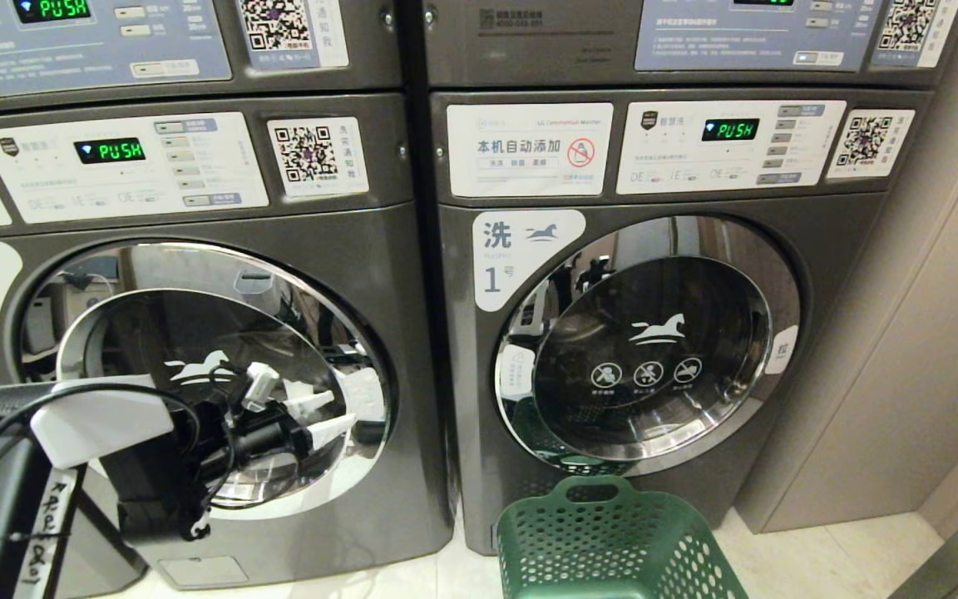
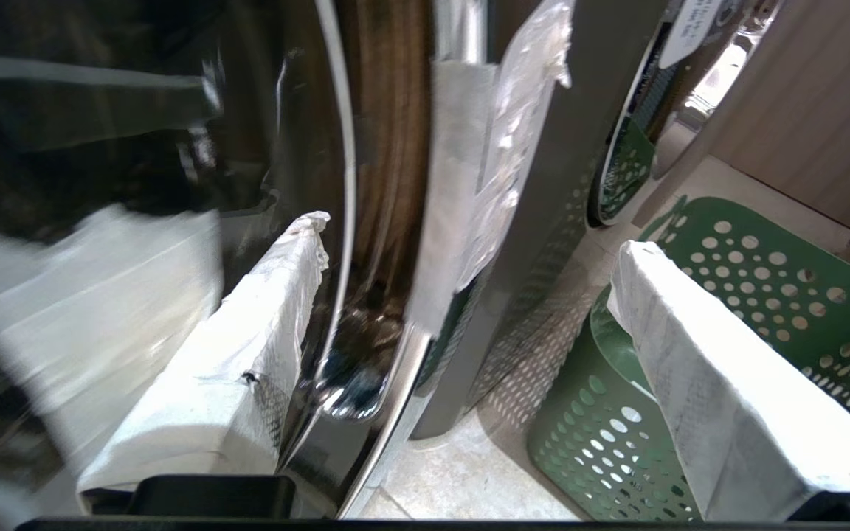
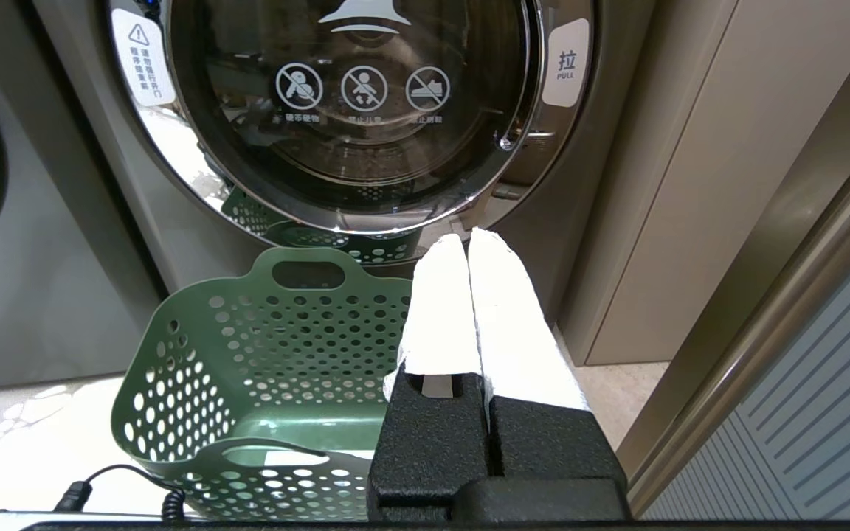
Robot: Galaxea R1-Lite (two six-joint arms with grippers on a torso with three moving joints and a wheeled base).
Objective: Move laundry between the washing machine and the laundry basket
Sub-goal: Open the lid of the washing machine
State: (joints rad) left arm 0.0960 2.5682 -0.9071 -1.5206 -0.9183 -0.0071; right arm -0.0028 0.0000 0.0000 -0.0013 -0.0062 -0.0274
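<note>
Left gripper [image 1: 338,416]: raised in front of the chrome-rimmed round door of the washing machine [image 1: 196,374] labelled 2, at the left of the scene; white-wrapped fingers [image 2: 248,354] spread wide apart, nothing between them. One finger close beside the door's chrome rim in the left wrist view; contact cannot be told. Door shut.

Laundry: not visible in any view; not in either gripper, not seen through the door glass, not seen in the basket's visible interior.

Second machine [image 1: 645,333], labelled 1: just right of the first, alike in dark grey, door shut, white pull tag at the door's right edge. Green "PUSH" displays lit on both control panels.

Laundry basket [image 1: 612,541]: green, perforated all over, oval handle cutout at the rim; standing on the pale floor [image 1: 820,557] near the foot of the machine labelled 1, to the right of the left gripper and well apart from it. Visible interior bare in the right wrist view.

Right gripper [image 3: 468,243]: low at the near right, outside the head view; white-wrapped fingers pressed together, holding nothing; just right of the basket's rim, pointing toward the door of the machine labelled 1.

Beige panel wall [image 1: 928,333]: far right, beside the machine labelled 1.
</note>
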